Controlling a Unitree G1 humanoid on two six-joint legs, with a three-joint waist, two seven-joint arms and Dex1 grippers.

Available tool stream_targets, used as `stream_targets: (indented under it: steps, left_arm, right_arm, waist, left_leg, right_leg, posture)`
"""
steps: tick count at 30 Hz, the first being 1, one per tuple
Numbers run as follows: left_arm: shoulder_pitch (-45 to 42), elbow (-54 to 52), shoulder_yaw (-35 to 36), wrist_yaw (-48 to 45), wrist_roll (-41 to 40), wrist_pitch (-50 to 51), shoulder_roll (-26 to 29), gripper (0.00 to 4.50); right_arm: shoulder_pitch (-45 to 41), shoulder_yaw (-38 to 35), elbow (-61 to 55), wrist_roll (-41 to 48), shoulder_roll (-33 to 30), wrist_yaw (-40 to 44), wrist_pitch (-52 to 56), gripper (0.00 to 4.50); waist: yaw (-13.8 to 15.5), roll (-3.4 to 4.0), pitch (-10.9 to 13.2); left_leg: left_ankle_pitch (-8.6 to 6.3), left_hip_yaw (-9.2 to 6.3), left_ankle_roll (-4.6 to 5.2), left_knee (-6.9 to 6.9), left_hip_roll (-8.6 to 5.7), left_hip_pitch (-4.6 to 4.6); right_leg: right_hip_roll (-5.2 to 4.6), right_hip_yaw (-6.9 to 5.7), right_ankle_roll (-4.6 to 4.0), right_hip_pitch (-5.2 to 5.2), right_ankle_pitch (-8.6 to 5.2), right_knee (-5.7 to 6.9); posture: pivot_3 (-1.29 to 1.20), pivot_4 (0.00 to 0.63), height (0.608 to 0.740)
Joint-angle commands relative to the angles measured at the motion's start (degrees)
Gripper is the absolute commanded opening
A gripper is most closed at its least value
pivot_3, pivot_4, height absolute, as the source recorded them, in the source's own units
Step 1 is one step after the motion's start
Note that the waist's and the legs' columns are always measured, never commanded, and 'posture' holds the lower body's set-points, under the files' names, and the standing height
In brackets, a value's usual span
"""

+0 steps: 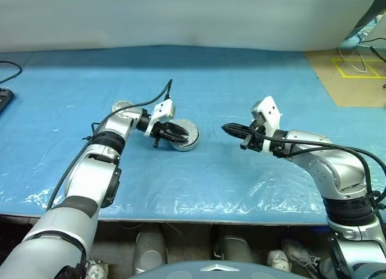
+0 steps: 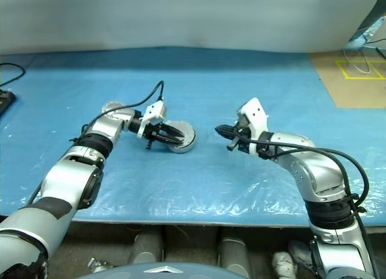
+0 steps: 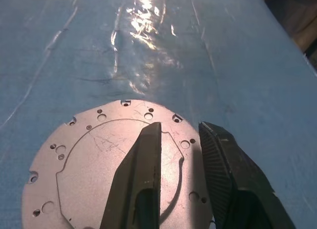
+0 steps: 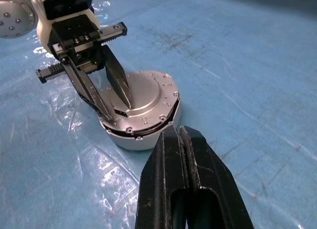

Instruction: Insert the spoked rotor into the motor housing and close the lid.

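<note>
The lid (image 4: 141, 97) sits smooth face up on the motor housing (image 4: 148, 132), mid-table on the blue sheet (image 1: 241, 86). We see the left gripper (image 4: 116, 107) over it, fingers narrowly parted and gripping nothing, while the right gripper (image 1: 231, 131) hangs nearby, shut and empty.

Bench (image 1: 241, 73): wide, covered almost edge to edge with a blue sheet under clear, wrinkled plastic film.
Film (image 1: 36, 197): creased along the near edge, catching bright glare patches.
Wall (image 1: 181, 16): plain pale grey-white, running straight behind the bench's far edge.
Corner (image 1: 344, 89): brown patch at far right of the bench top, marked with yellow tape lines (image 1: 356, 67) forming boxes.
Cables (image 1: 9, 67): a dark lead curling onto the bench at far left, beside a black object's corner at the frame edge.
Under the bench (image 1: 151, 249): dim space with grey, rounded shapes, too dark to tell.
Light: even, from overhead.
</note>
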Motion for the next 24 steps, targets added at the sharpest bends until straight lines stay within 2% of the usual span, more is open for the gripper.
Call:
stream_targets:
  steps: [1,6,11,17,24]
  left_arm:
    - [-3.07,-8.56,6.26,-0.61,-7.99,7.18,2.53,1.24]
    - [1.16,-26.78,9.94,0.62,-16.34,22.09,6.01,1.24]
    - [11.3,-38.45,10.25,5.27,-17.94,27.82,9.64,1.24]
    - [20.57,-44.07,11.01,9.92,-19.34,30.86,12.31,1.24]
    - [23.36,-47.72,10.75,12.28,-21.74,33.35,13.85,1.24]
  right_arm:
    - [-1.59,-0.8,-0.56,0.45,0.66,0.07,-1.63,0.0]
    - [-1.22,-1.23,-1.01,1.2,1.37,0.53,-2.09,0.0]
    - [0.0,-0.94,-1.38,1.32,1.89,0.88,-2.58,0.0]
    - [2.37,-0.84,-1.48,0.88,1.13,1.95,-3.45,0.0]
    - [2.36,-0.61,-0.88,0.64,0.79,2.52,-3.55,0.0]
  waist:
    - [0.04,-0.01,0.0]
    - [-0.1,0.01,0.02]
    - [-0.5,0.07,-0.01]
    - [-0.3,0.07,0.0]
    - [-0.44,0.08,-0.01]
  left_leg:
    - [0.0,0.0,0.0,0.0,0.01,-0.01]
    - [-0.01,0.01,-0.01,-0.13,0.02,-0.09]
    - [-0.01,0.07,-0.01,-0.28,0.05,-0.05]
    - [-0.01,0.07,-0.01,-0.21,0.16,-0.11]
    - [-0.01,0.07,-0.01,-0.12,0.17,-0.08]
  right_leg:
    - [0.0,-0.01,0.0,0.0,0.0,0.0]
    - [0.02,-0.03,-0.01,-0.08,0.0,-0.08]
    - [0.05,-0.02,-0.03,-0.08,-0.02,-0.19]
    - [0.13,-0.09,-0.08,-0.11,-0.05,-0.17]
    - [0.13,-0.05,-0.09,-0.11,-0.05,-0.11]
  posture:
    - [0.0,0.15,0.74]
    - [0.0,0.15,0.74]
    - [0.0,0.15,0.74]
    - [0.0,0.15,0.74]
    - [0.0,0.15,0.74]
